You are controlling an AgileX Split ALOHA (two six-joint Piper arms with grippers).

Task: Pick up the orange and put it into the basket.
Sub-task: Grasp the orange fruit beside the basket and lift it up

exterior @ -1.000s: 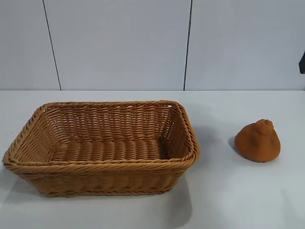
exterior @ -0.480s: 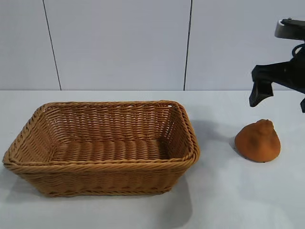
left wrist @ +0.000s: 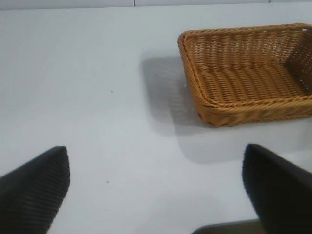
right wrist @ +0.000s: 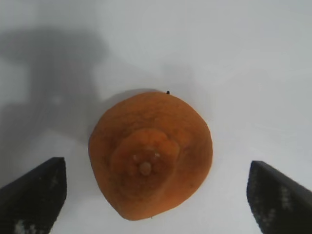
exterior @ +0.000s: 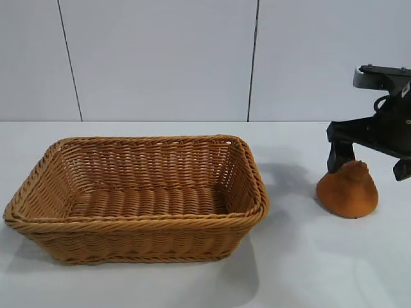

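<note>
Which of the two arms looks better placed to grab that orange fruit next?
The right. Its open right gripper hangs just above the orange, a finger on either side. The left gripper, also open, sits over bare table beside the basket, with the orange nowhere in its view.

Right claw (exterior: 369, 165) runs off the exterior view's edge, both fingertips still showing

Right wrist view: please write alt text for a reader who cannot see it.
The orange sits on the white table, seen from above with its knobbly bump facing the camera. The open right gripper hangs over it, one dark fingertip on each side, not touching it.
</note>
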